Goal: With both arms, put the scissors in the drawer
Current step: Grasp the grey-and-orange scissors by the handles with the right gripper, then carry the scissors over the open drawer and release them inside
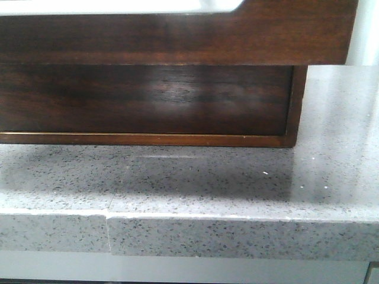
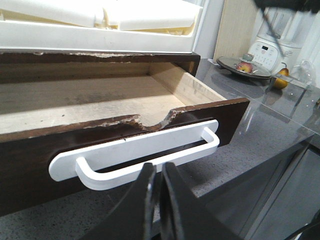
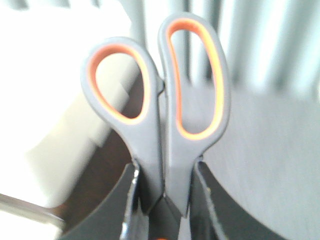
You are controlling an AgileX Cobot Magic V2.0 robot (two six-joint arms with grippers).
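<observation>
The drawer [image 2: 30, 170] stands pulled out in the left wrist view. Its dark brown front carries a white handle strip [image 2: 135, 155], and its pale wooden inside [image 2: 100, 100] is empty. In the front view its front [image 1: 177, 35] overhangs the cabinet [image 1: 148, 100]. My left gripper [image 2: 158, 167] has its fingers nearly together, tips just below the handle bar and holding nothing. My right gripper [image 3: 165, 166] is shut on the scissors [image 3: 148, 145], grey with orange-lined loops pointing away from the fingers. The blades are hidden. Neither gripper shows in the front view.
A white foam tray [image 2: 100, 30] lies on top of the cabinet. To the side on the grey counter [image 1: 237, 177] are a plate with fruit [image 2: 245, 66], a white appliance [image 2: 265, 50] and an orange fruit [image 2: 281, 82]. The counter's front edge [image 1: 237, 219] is near.
</observation>
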